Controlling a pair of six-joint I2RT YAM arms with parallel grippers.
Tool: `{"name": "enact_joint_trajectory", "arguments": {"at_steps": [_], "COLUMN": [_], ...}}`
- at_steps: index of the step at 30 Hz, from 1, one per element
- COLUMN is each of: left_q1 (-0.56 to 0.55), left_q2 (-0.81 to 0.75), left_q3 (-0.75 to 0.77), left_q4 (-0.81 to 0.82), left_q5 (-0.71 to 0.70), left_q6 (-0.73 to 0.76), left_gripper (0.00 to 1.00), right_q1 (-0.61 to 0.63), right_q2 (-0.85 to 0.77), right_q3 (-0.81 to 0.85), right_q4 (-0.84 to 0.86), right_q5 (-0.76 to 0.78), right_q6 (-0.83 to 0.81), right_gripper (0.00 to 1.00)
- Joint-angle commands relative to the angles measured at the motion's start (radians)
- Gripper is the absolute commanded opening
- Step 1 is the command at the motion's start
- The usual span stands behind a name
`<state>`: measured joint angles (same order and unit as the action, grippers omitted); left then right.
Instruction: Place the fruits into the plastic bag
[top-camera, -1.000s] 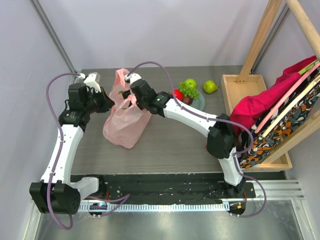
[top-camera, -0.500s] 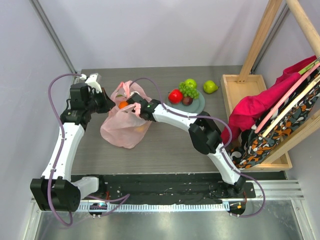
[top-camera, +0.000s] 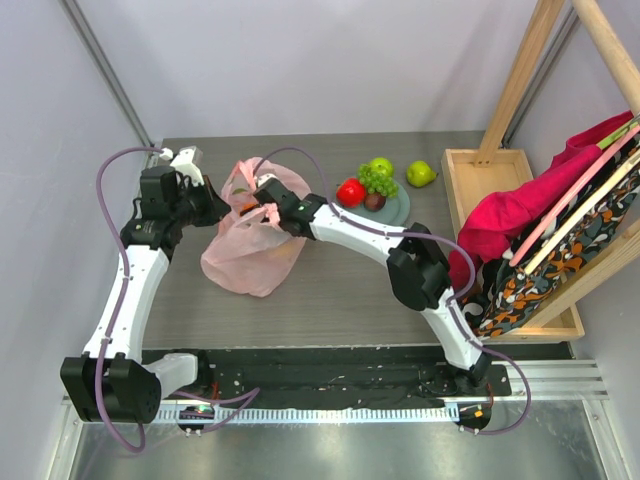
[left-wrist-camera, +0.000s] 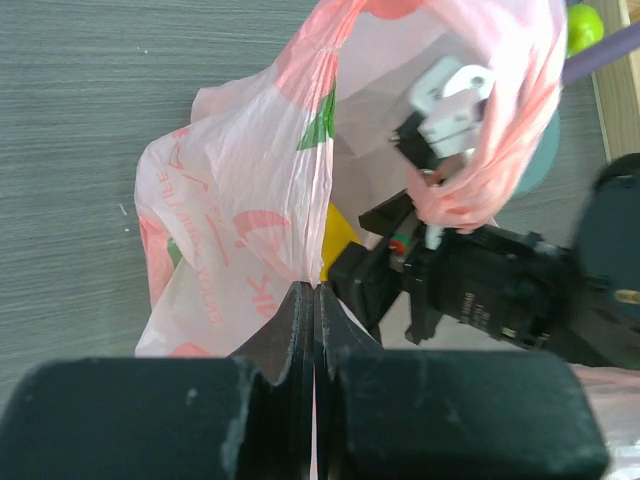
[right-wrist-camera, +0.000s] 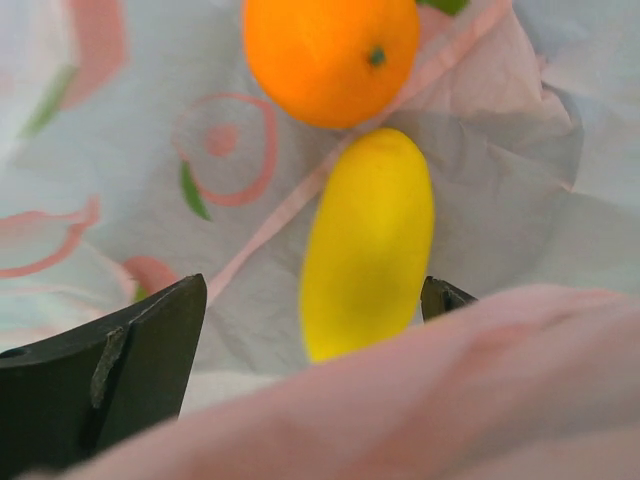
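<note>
Evidently the bag was gripped at its rim, with two fruits inside.
My left fingers were pinched shut on the rim of the plastic bag, which sat on the left half of the surface. My right fingers hung spread wide inside its mouth, holding nothing, above an orange and a yellow fruit. Further right, the red apple, grapes, plum and green apple sat on the plate.

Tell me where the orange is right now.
Inside the pink bag, the orange sits at the top of the right wrist view, next to the yellow fruit.
</note>
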<state>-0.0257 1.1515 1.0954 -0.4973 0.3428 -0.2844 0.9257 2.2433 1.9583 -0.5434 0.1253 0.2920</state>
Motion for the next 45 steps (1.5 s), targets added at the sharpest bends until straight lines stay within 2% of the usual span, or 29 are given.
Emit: {"name": "enact_joint_trajectory", "arguments": {"at_steps": [1, 6, 14, 17, 20, 25, 29, 34, 38, 41, 42, 45], "left_q1": [0.006, 0.006, 0.006, 0.006, 0.006, 0.006, 0.006, 0.006, 0.006, 0.006, 0.006, 0.006], "left_q2": [-0.003, -0.003, -0.006, -0.009, -0.01, -0.013, -0.015, -0.015, -0.015, -0.016, -0.015, -0.018], "left_q3": [0.001, 0.003, 0.004, 0.004, 0.006, 0.006, 0.008, 0.006, 0.006, 0.008, 0.006, 0.006], "left_q4": [0.032, 0.028, 0.025, 0.022, 0.022, 0.02, 0.017, 0.017, 0.016, 0.016, 0.016, 0.016], "left_q5": [0.009, 0.001, -0.01, -0.014, -0.013, -0.025, -0.031, -0.036, -0.039, -0.034, -0.034, -0.037], "left_q6": [-0.002, -0.001, 0.004, 0.005, 0.005, 0.01, 0.011, 0.013, 0.013, 0.013, 0.013, 0.014], "left_gripper": [0.0, 0.0, 0.0, 0.0, 0.0, 0.0, 0.0, 0.0, 0.0, 0.0, 0.0, 0.0], "right_q1": [-0.005, -0.024, -0.062, -0.085, -0.108, -0.142, -0.156, -0.165, -0.179, -0.197, -0.197, -0.199], "right_q2": [-0.142, -0.281, -0.488, -0.531, -0.551, -0.616, -0.72, -0.844, -0.964, -1.033, -1.039, -1.009], "right_q3": [-0.022, -0.142, -0.36, -0.397, -0.426, -0.531, -0.595, -0.671, -0.746, -0.788, -0.786, -0.734], "right_q4": [0.089, 0.236, 0.449, 0.468, 0.451, 0.499, 0.589, 0.637, 0.683, 0.675, 0.657, 0.565], "right_q5": [-0.053, -0.146, -0.2, -0.265, -0.26, -0.253, -0.312, -0.317, -0.224, -0.035, 0.096, 0.25], "right_q6": [0.019, 0.074, 0.134, 0.156, 0.183, 0.187, 0.193, 0.182, 0.145, 0.122, 0.119, 0.099], "right_gripper": [0.97, 0.93, 0.92, 0.96, 0.97, 0.97, 0.96, 0.95, 0.95, 0.95, 0.94, 0.94]}}
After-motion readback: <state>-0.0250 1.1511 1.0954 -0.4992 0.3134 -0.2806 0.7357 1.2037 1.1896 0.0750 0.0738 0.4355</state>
